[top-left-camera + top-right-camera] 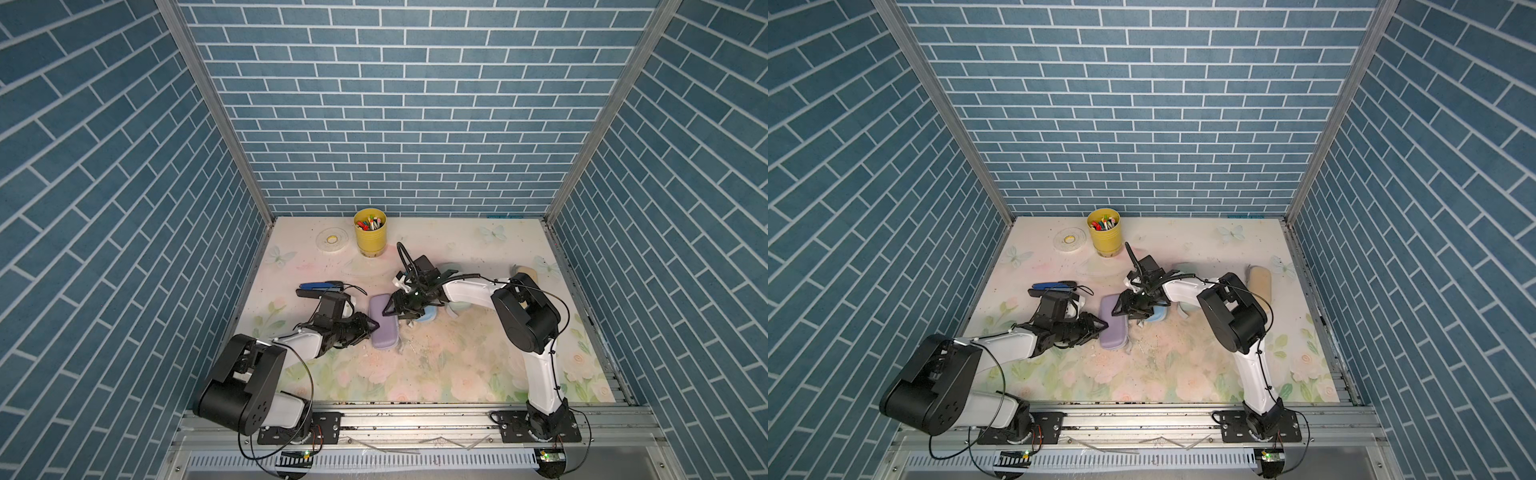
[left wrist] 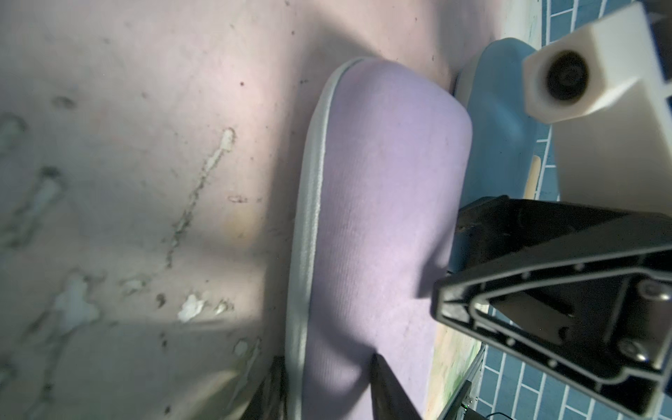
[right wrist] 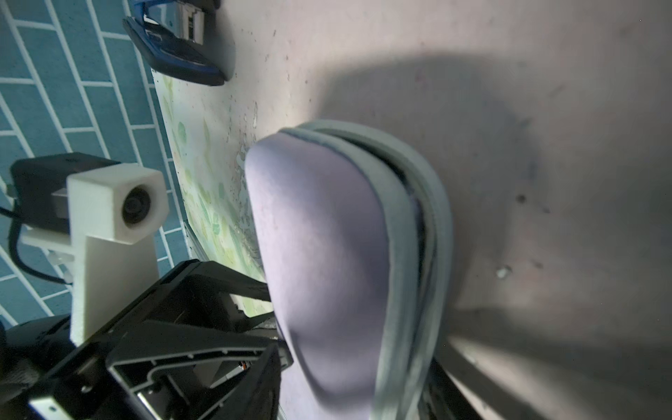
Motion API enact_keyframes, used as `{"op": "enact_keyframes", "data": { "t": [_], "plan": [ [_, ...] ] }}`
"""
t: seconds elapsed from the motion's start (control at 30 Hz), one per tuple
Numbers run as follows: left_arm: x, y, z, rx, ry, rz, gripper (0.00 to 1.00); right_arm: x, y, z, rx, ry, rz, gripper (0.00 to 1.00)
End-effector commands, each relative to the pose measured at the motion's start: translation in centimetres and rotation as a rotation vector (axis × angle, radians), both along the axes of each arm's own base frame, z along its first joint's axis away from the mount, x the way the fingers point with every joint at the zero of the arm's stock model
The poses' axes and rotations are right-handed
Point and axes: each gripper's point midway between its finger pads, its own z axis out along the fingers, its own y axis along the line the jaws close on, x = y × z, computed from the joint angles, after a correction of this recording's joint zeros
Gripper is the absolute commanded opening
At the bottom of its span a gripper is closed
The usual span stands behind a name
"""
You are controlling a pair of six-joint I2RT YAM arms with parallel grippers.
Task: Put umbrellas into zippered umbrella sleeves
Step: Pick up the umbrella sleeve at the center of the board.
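Note:
A lilac zippered umbrella sleeve (image 1: 384, 326) (image 1: 1115, 328) lies mid-table, lid side up. My left gripper (image 1: 374, 328) (image 2: 327, 392) is part open around its near-left edge, one finger under the grey zip rim and the other denting the lilac top. At the far end my right gripper (image 1: 390, 309) (image 3: 356, 392) is closing across the same sleeve (image 3: 320, 236), where the zip edges stand slightly apart. A light blue sleeve (image 1: 428, 319) (image 2: 498, 127) lies under the right wrist. A cream-tan sleeve (image 1: 1260, 282) is at the far right. No umbrellas show.
A dark blue stapler-like object (image 1: 320, 286) (image 3: 178, 47) lies behind the left wrist. A yellow cup of pens (image 1: 370, 232) and a tape roll (image 1: 331, 240) stand at the back. A pale mint piece (image 1: 457, 309) sits half hidden under the right forearm.

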Motion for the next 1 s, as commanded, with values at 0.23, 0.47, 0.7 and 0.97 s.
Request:
{"op": "enact_keyframes", "data": {
  "t": [0.23, 0.47, 0.7, 0.97],
  "plan": [
    [-0.4, 1.1, -0.8, 0.005, 0.045, 0.057, 0.42, 0.8, 2.2, 1.7, 0.171, -0.046, -0.036, 0.14],
    [1.3, 2.7, 6.4, -0.127, -0.115, 0.13, 0.79, 2.9, 0.7, 7.4, 0.289, -0.094, -0.112, 0.08],
    [1.5, 1.8, 8.8, -0.215, -0.171, 0.111, 0.96, 3.8, -1.0, 11.6, 0.388, -0.094, -0.157, 0.06],
    [1.5, -3.3, 11.9, -0.275, -0.254, -0.039, 0.95, 3.6, -0.9, 15.8, 0.482, -0.108, -0.176, 0.06]
  ]
}}
